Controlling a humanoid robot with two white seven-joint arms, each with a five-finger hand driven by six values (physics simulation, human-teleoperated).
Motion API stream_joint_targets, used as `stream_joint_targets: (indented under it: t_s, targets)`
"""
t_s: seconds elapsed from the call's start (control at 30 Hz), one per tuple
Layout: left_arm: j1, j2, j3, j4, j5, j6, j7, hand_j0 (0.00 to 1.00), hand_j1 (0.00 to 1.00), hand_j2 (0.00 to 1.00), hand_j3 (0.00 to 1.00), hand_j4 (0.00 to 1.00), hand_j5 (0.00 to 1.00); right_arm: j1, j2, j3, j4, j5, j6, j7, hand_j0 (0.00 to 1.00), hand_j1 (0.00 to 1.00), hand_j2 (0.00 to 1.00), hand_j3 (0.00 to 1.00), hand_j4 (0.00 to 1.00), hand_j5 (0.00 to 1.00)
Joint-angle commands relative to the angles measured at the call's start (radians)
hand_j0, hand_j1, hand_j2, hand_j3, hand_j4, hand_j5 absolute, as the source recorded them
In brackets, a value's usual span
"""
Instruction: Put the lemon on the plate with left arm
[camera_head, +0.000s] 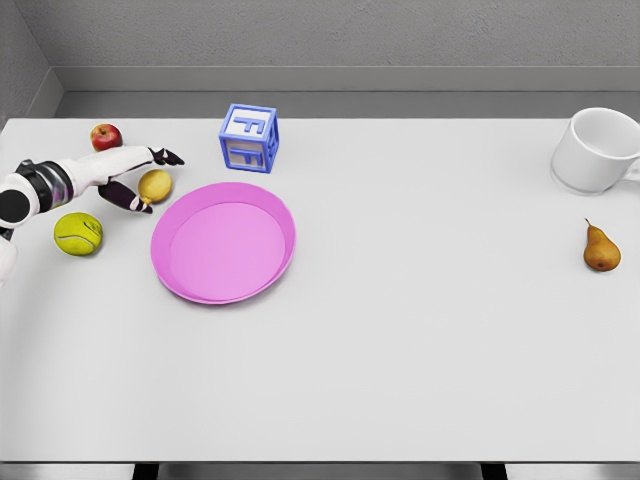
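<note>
L hand is at the lemon, far left of the table. Fingers are spread, 1 set reaching over the top of the fruit and the thumb side coming under/near its lower left. Not closed on it yet, so hand is open, holding nothing. Lemon sits on the table just beside the pink plate, near its upper-left rim, not on it. R arm not in view.

Step in hand, as I read it: closing the grasp on the lemon.

To do it well:
- Center fingers on the lemon's middle before closing; it's rounded and prob rolls if nudged from 1 side only.
- Close thumb and fingers together so it doesn't squirt toward the plate rim or the tennis ball below-left.
- Lift straight up 1st, clear the plate rim, then move right; the trip is short.
- Set down toward plate center, low release so it won't roll off.

Other stuff: red apple behind the forearm, blue letter block up-right of the hand. Both near enough to bump w/ a wide swing. White mug and pear are well apart at far right.
</note>
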Motion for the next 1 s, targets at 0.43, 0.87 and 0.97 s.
stream_joint_targets:
  t_s: [0.43,0.87,0.97]
  targets:
    - [0.002,0.001,0.001,-0.002,0.007,0.002,0.000,0.77,0.77,0.77,0.77,0.77,0.77,0.002,0.000,0.000,0.001,0.000,0.000,0.000,1.00,1.00,1.00,1.00,1.00,1.00]
    - [0.006,0.001,0.001,-0.001,0.005,0.003,0.000,0.76,0.76,0.76,0.76,0.76,0.76,0.000,0.000,0.000,-0.001,0.000,0.000,0.000,1.00,1.00,1.00,1.00,1.00,1.00]
    - [0.005,0.001,0.001,-0.001,0.007,0.003,0.000,0.70,0.70,0.70,0.70,0.70,0.70,0.000,0.000,0.000,0.001,0.000,0.000,0.000,1.00,1.00,1.00,1.00,1.00,1.00]
